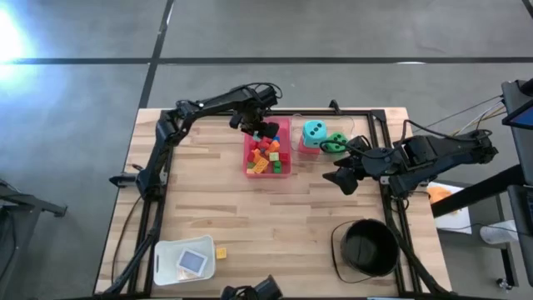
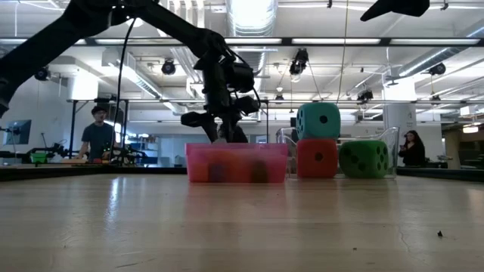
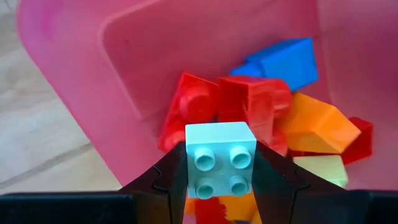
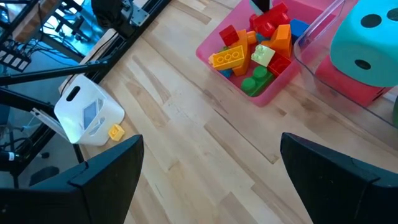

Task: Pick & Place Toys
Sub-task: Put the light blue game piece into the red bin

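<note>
A pink tray (image 1: 285, 163) on the table's far middle holds a pile of red, orange, yellow, green and blue bricks (image 1: 265, 155). My left gripper (image 1: 265, 132) reaches down over the tray's far end, shut on a pale blue four-stud brick (image 3: 221, 158). To the tray's right, a teal die (image 2: 318, 121) sits on top of a red die (image 2: 317, 159), with a green die (image 2: 363, 159) beside them. My right gripper (image 1: 343, 178) hovers open above the table right of the tray, with nothing between its fingers. My left gripper pinches the pale blue brick by two opposite sides (image 3: 191, 168) between its two fingers (image 3: 165, 177). The fingers come from above and point down. The brick sits level, studs up, over the pile in the tray; whether it touches the bricks below I cannot tell.
The dice stand inside a clear-walled box (image 1: 364, 133). A black round bucket (image 1: 369, 247) stands at the near right. A white container (image 1: 185, 261) holding a card sits at the near left, a small yellow brick (image 1: 221, 252) beside it. Bare wood lies between.
</note>
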